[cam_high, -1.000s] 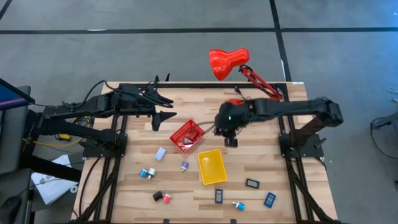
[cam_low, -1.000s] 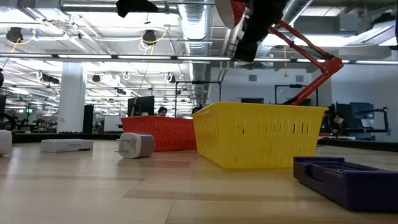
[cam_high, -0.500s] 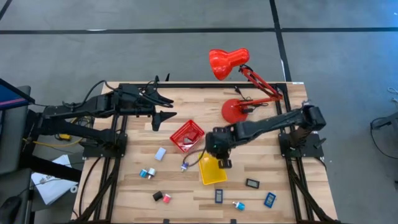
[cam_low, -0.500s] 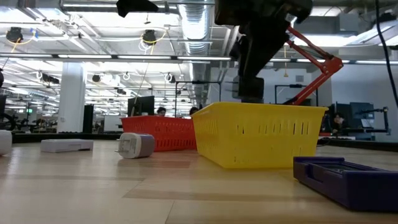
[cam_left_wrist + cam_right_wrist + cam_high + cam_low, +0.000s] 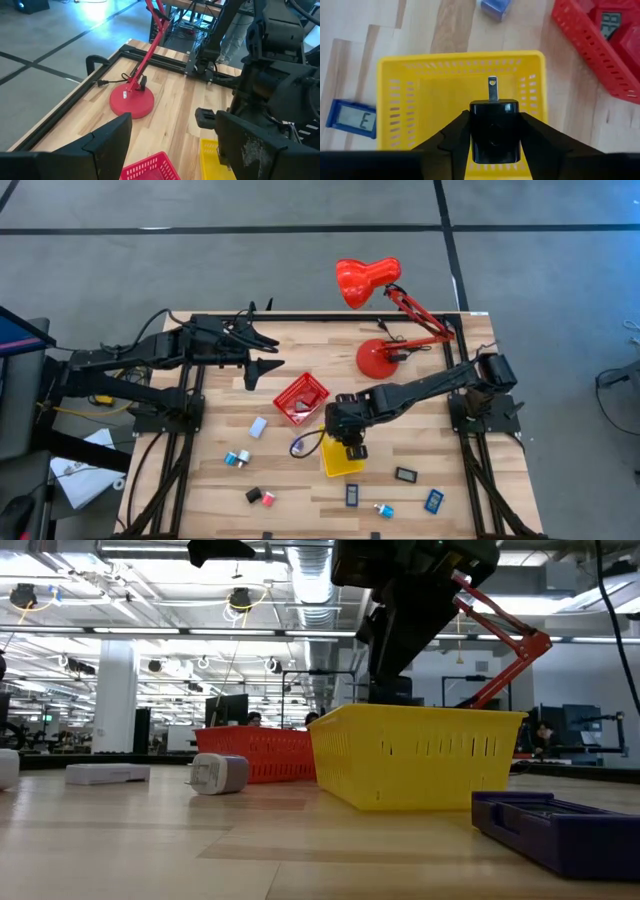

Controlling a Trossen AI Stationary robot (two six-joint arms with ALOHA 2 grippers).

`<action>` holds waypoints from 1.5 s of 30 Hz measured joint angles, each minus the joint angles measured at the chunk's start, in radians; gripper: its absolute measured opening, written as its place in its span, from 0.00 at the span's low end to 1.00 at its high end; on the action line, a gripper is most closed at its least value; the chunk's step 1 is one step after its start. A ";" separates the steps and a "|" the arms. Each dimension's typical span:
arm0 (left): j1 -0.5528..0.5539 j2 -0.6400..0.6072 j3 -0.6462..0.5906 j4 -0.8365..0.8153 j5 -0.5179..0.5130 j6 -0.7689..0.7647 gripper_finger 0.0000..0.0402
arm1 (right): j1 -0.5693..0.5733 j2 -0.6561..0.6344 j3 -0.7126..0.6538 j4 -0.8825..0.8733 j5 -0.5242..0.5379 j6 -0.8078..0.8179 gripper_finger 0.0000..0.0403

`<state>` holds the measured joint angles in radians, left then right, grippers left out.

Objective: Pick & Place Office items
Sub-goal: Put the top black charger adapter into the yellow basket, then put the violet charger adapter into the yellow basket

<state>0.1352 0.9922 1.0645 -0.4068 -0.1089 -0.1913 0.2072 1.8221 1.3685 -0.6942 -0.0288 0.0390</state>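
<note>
High view: the right gripper (image 5: 352, 446) is seen over the far part of the yellow tray (image 5: 341, 459), close beside the red tray (image 5: 302, 399). What it carries is hidden under the wrist. The left gripper (image 5: 262, 355) waits raised at the far left of the table (image 5: 420, 450), its fingers spread and empty.

Low view: the right arm is seen reaching down behind the yellow tray's rim, the fingertips hidden by the wall. A purple flat piece (image 5: 565, 828) lies on the wood at the near right.

Left wrist view: the red lamp base (image 5: 132, 101) and a corner of each tray are shown; no carried item is visible.

Right wrist view: a small black plug block (image 5: 494, 131) is clamped between the 2 fingers, held above the yellow tray's open floor. It is gripped across its 2 flat sides, which is judged the soundest hold. The block is judged light, rigid and smooth-skinned, so a slip is possible under a loose grip. One metal prong (image 5: 492, 89) is seen pointing straight away from the wrist; the long axis is judged to run along the fingers.
</note>
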 joint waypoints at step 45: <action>-0.590 0.528 0.000 -0.072 -0.263 -1.000 0.70 | -0.036 -0.464 0.082 -0.282 0.348 0.064 0.54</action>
<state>-0.4549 1.5197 1.0645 -0.4784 -0.3722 -1.1914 0.1713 1.3583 1.4509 -0.9765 0.3190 0.1034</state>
